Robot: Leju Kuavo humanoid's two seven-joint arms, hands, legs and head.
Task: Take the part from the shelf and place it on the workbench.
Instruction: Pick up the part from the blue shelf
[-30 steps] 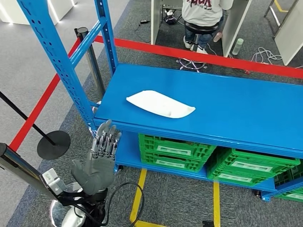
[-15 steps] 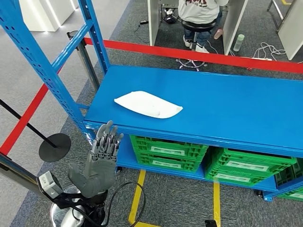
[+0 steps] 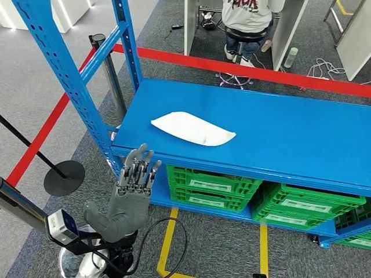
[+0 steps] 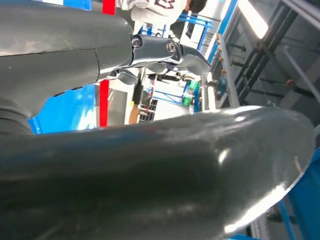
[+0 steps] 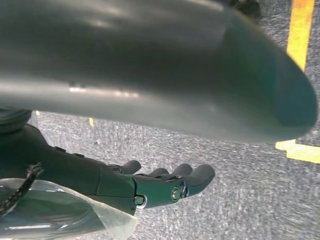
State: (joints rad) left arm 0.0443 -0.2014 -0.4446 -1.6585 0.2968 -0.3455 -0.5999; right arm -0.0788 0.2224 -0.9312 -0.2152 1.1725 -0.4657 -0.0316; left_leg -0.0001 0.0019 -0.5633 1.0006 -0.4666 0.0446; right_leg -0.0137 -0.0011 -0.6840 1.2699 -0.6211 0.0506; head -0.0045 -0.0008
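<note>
You are facing the blue shelf (image 3: 280,130), its broad top board running across most of the head view, with perforated blue uprights (image 3: 65,69) rising at its left end. Under that board sit green crates (image 3: 214,188) on the lower level. Behind the shelf a red barrier tape (image 3: 262,72) stretches across grey carpet, and beyond it a person (image 3: 247,17) sits on a stool. Yellow floor lines (image 3: 168,240) run under the shelf's front edge.

Your left hand (image 3: 129,197) is raised just in front of the shelf's left corner, below the board's edge — upright, fingers spread apart and holding nothing. The part (image 3: 192,128), a flat white elongated piece, lies on the top board toward its left half, well apart from that hand.

Your right hand (image 5: 151,187) hangs over the carpet in its wrist view — fingers extended and loosely apart, nothing in them.
</note>
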